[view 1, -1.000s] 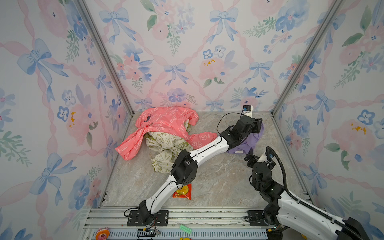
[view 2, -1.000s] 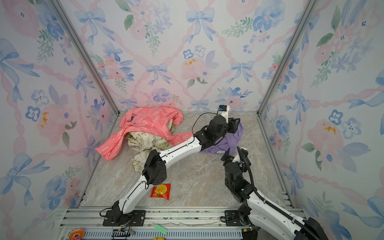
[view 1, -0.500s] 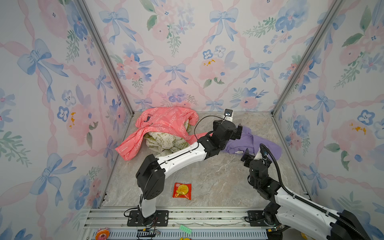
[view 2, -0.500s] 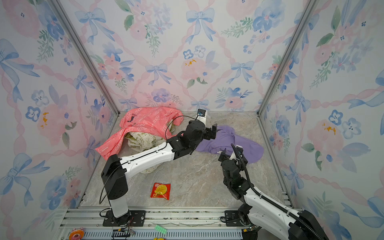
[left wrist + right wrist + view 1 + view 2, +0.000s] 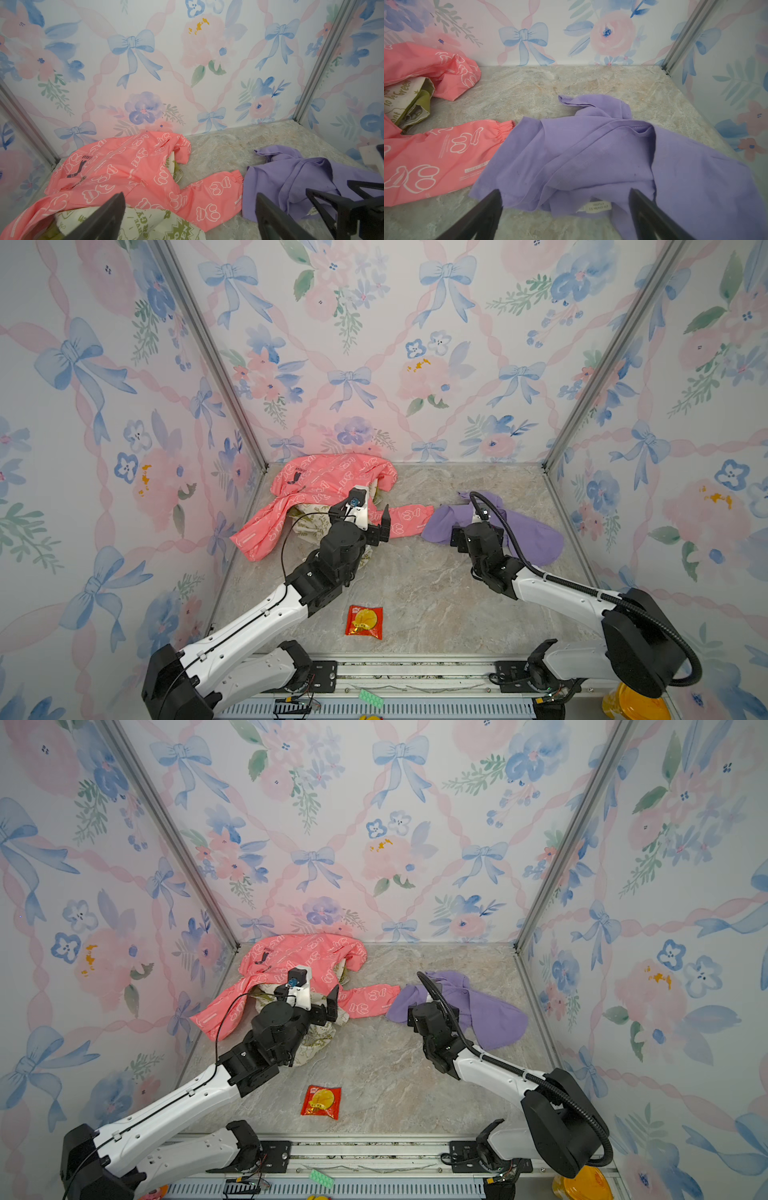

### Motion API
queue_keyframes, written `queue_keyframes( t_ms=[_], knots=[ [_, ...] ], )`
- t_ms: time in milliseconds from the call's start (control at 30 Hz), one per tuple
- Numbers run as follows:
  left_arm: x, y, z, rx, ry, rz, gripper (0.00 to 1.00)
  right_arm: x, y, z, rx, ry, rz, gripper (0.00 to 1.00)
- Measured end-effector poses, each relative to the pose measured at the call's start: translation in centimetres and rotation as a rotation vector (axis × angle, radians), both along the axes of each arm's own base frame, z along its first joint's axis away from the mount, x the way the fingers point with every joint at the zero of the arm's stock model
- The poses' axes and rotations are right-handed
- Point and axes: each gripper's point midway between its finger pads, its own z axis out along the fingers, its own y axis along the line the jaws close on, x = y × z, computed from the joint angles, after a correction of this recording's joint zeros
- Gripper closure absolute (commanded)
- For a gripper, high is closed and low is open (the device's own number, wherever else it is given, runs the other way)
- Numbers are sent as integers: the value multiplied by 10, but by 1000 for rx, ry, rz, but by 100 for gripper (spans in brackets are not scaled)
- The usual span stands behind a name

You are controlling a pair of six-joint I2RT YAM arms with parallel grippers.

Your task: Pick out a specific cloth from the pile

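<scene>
The cloth (image 5: 536, 537), plain lavender, lies crumpled on the marbled desk (image 5: 419, 576) at its right side, close to the right wall and apart from the bulk of the pile (image 5: 316, 506). Its left edge touches the cuffed sleeve end of the coral-pink jacket (image 5: 328, 483) and, in the right wrist view, overlaps it slightly. A small white neck label (image 5: 598, 207) sewn into the cloth faces that camera upside down; its two printed lines are too small to read with certainty.

On the jacket sleeve a small white printed strip reads "LUCKY CAT" before the lavender edge cuts it off. On the jacket's chest, in the left wrist view, there is lettering ending in "BEAR" above a dark figure. The cream cloth (image 5: 406, 97) peeks from beneath the jacket with olive-green script reading "to Be Green".

The left fingers (image 5: 108, 216) are spread wide above the pile with nothing between them. The right fingers (image 5: 483, 214) are likewise spread wide, low over the near edge of the lavender cloth, gripping nothing.

A red-and-yellow packet (image 5: 364, 621) lies flat near the front of the desk; its print cannot be read.
</scene>
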Motion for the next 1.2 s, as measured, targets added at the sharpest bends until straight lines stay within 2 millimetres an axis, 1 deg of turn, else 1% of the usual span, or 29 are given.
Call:
queue_keyframes(
  t_ms=[67, 167, 267, 333, 433, 533, 633, 700, 733, 800, 867, 933, 967, 1000, 1033, 1067, 1100, 1200],
  knots=[
    [-10, 4, -3, -3, -9, -26, 2, 8, 8, -2, -7, 35, 8, 3],
    [-24, 12, 0, -16, -34, -53, 2, 20, 18, -10, -23, 96, 12, 3],
    [-41, 27, 4, -19, -66, -62, 2, 29, 25, -19, -36, 148, 12, 3],
    [-52, 38, 7, -32, -95, -61, 2, 32, 26, -26, -39, 182, 7, 3],
    [-69, 55, 9, -65, -136, -56, 2, 39, 26, -42, -41, 236, -17, 1],
    [-80, 68, 4, -90, -161, -42, 2, 48, 25, -63, -44, 303, -51, 6],
    [-83, 75, -2, -90, -157, -23, 2, 54, 24, -86, -47, 370, -89, 17],
    [-82, 78, -5, -87, -147, -5, 2, 55, 22, -100, -44, 406, -118, 28],
    [-81, 79, -7, -83, -142, 3, 2, 54, 21, -105, -39, 420, -130, 32],
    [-79, 79, -12, -65, -125, 16, 2, 52, 17, -115, -31, 443, -156, 44],
    [-76, 79, -19, -41, -101, 28, 2, 51, 13, -119, -15, 453, -181, 53],
    [-73, 78, -26, -20, -80, 34, 2, 51, 9, -121, 7, 459, -203, 71],
    [-72, 77, -28, -11, -71, 37, 2, 52, 7, -122, 16, 460, -213, 78],
    [-72, 77, -30, -7, -67, 39, 2, 53, 3, -122, 26, 461, -224, 83],
    [-72, 78, -30, -5, -65, 42, 2, 54, 1, -123, 35, 463, -232, 90],
    [-72, 79, -30, -5, -66, 47, 2, 55, -2, -123, 46, 464, -241, 93],
    [-72, 80, -30, -5, -66, 52, 2, 57, -5, -123, 57, 466, -247, 100],
    [-73, 83, -29, -7, -70, 63, 2, 61, -15, -123, 82, 471, -263, 100]
  ],
)
